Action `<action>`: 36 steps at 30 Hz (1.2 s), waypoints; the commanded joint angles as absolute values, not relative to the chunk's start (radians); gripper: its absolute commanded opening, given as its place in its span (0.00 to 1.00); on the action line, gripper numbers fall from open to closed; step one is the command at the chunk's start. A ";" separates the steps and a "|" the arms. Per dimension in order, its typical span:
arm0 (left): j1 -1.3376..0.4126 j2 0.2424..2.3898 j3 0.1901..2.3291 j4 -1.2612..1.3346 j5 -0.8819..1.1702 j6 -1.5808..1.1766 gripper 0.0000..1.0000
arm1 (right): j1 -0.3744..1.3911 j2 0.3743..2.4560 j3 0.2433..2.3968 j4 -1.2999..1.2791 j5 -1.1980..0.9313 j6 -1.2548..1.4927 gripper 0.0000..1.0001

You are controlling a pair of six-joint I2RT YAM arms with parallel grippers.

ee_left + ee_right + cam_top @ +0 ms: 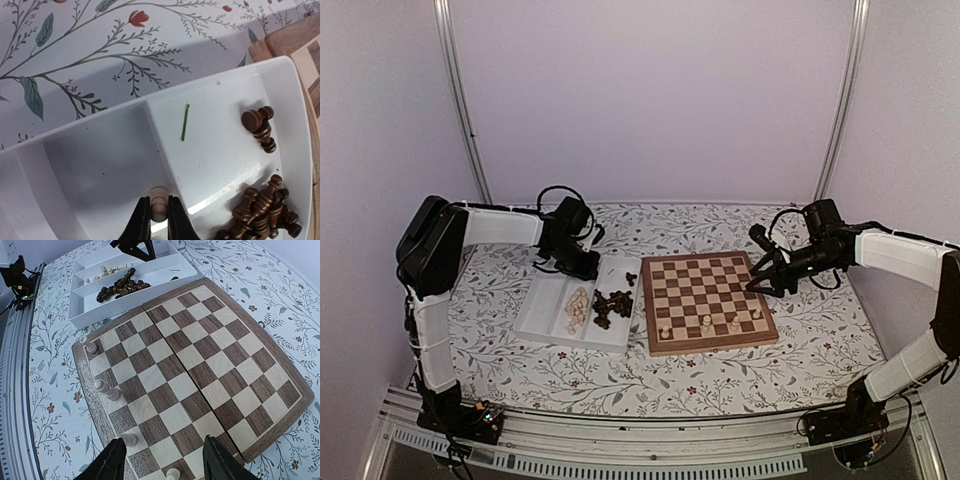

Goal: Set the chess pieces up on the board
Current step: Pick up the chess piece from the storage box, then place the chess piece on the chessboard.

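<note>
Checkered board (705, 280), dark and light brown, right of centre; white tray (535, 320) to its left, holding cream pieces (578, 308) and dark brown pieces (612, 305); tablecloth (620, 385) white with a grey-green floral print.

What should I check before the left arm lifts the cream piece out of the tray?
1. Left pincer closed on the cream piece: ok.
2. Piece upright in the grip: cannot tell.
3. Dark pieces apart from the grip, in the other compartment of the tray: ok.
4. Pincer clear of the divider: cannot tell.
5. Right pincer open, empty, above the board: ok.
6. Free squares beside the four cream pieces standing on the board: ok.
</note>
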State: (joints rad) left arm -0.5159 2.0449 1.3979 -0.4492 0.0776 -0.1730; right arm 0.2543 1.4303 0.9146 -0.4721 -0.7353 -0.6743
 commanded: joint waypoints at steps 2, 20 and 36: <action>-0.514 1.985 1.417 -0.475 0.025 -0.153 0.08 | 0.251 1.444 0.926 -0.492 -0.750 -0.683 0.55; -0.768 1.822 1.414 -0.515 0.127 -0.108 0.09 | 0.252 1.445 0.934 -0.492 -0.754 -0.673 0.55; -0.928 2.059 1.602 -0.589 0.230 -0.051 0.10 | 0.251 1.428 0.928 -0.492 -0.747 -0.679 0.55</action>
